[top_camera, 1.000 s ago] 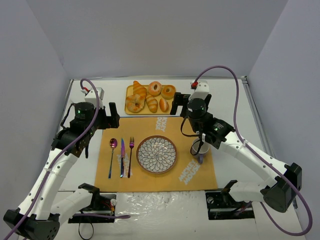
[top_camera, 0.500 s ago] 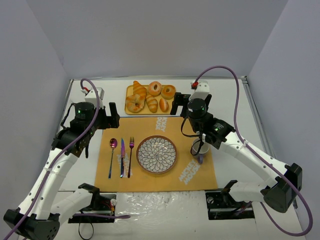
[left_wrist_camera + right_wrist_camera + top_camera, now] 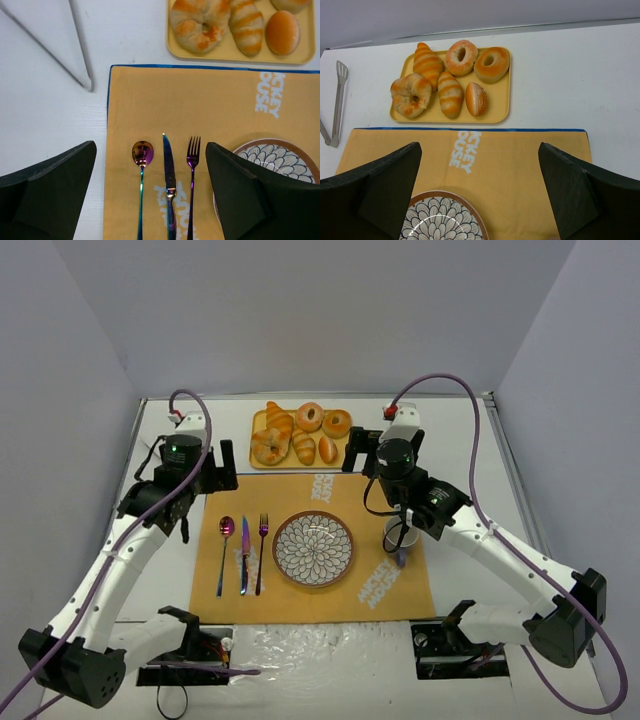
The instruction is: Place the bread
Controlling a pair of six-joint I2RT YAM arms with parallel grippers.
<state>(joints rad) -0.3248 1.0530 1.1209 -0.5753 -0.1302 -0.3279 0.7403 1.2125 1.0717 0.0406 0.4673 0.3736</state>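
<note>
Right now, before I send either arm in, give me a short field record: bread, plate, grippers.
knotted bun: near-left corner of tray
long ridged roll: on tray, behind the bun
short ridged roll: on tray, right of the bun
plate: on placemat, nothing on it
left gripper: open, holding nothing
right gripper: open, holding nothing
bread placed: none yet

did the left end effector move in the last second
Yes. In the top view, the left end effector shifted slightly right and away from the arm bases, toward the bread tray.
</note>
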